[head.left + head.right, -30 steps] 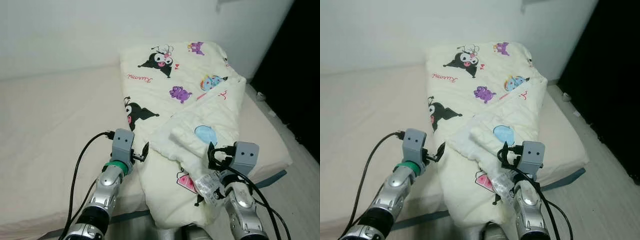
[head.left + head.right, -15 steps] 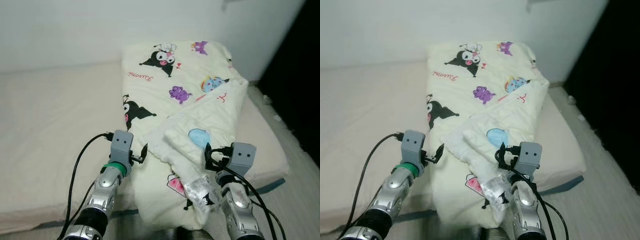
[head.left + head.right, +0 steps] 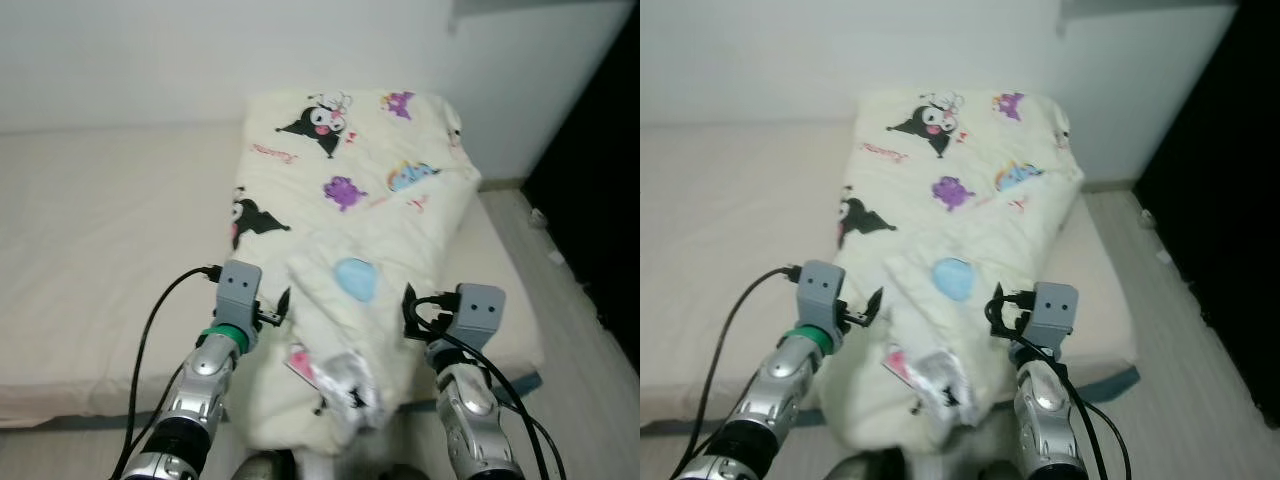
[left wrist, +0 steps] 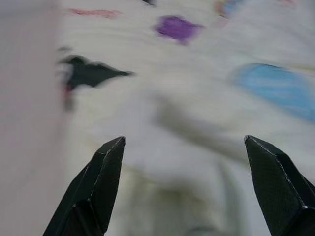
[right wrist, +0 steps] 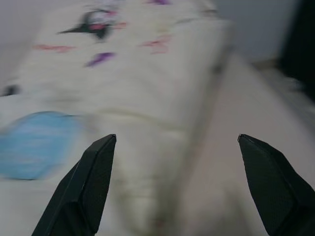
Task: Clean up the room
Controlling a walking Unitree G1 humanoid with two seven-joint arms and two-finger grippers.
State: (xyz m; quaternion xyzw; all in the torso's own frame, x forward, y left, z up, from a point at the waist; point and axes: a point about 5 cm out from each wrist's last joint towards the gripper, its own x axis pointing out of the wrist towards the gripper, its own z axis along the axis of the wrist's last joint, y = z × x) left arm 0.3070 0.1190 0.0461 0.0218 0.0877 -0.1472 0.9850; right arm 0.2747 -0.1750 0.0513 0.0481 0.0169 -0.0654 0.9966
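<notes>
1. Over the quilt's left edge, near the beige mattress's front, your left gripper (image 4: 182, 187) hovers, fingers spread, empty.
2. Your cartoon-print quilt (image 3: 350, 220) lies rumpled across the mattress's right half.
3. Your right gripper (image 5: 174, 187) hovers spread, empty, beside grey floor (image 3: 590, 370).

Left arm: silver, reaching forward, bent a little inward.
Left pincer (image 4: 182, 189): two black fingers spread wide apart, holding nothing.
Right arm: silver, reaching forward, side by side with the left.
Right pincer (image 5: 177, 184): fingers wide apart too, holding nothing.
</notes>
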